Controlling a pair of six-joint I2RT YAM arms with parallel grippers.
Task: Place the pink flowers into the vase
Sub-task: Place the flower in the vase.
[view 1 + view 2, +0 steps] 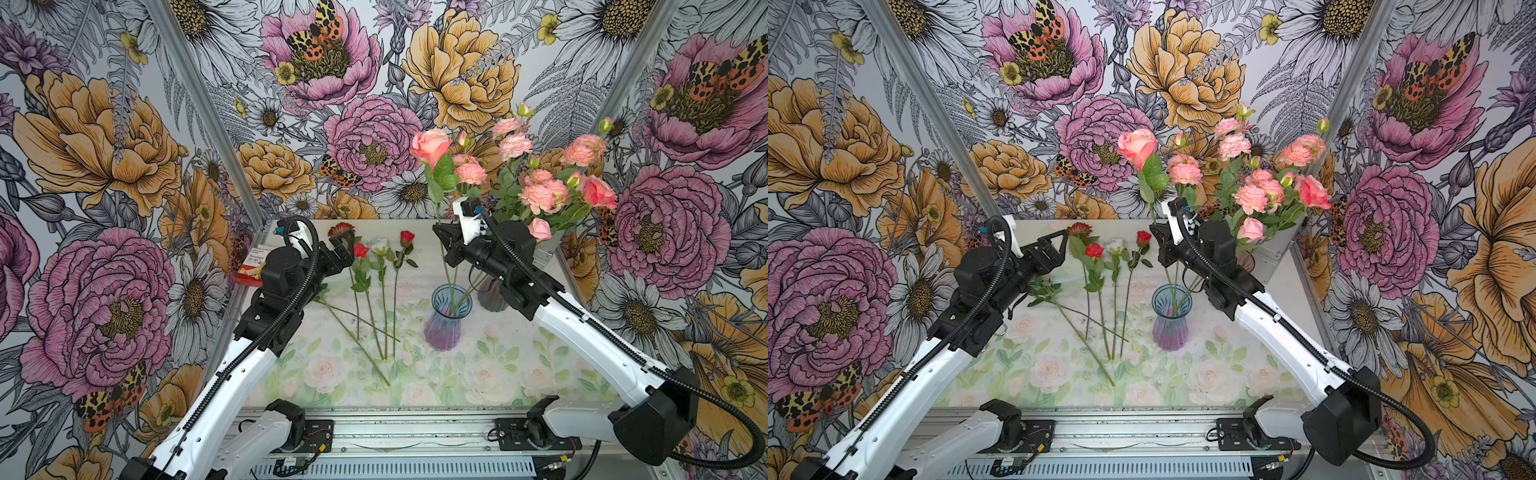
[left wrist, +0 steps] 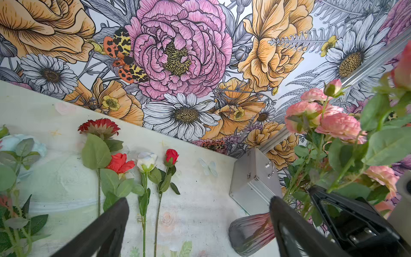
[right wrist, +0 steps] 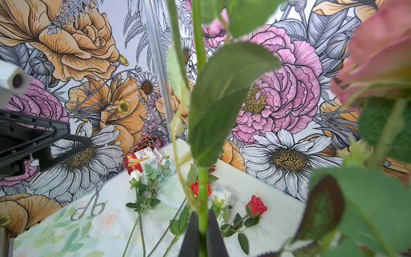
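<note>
Right hand point(image 3: 202, 222) is clenched on the thin green stem point(image 3: 202, 200) of a salmon-pink rose point(image 1: 430, 147), whose bloom stands high above it and whose foot dips below into the blue-and-purple glass vase point(image 1: 451, 316); it looks light, springy and top-heavy, so mid-stem beneath the leaves seems the safest hold.

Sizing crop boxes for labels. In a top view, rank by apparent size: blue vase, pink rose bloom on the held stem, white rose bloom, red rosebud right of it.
1. blue vase
2. pink rose bloom, raised nearer the camera, so perhaps flattered
3. white rose bloom
4. red rosebud, only slightly smaller
</note>
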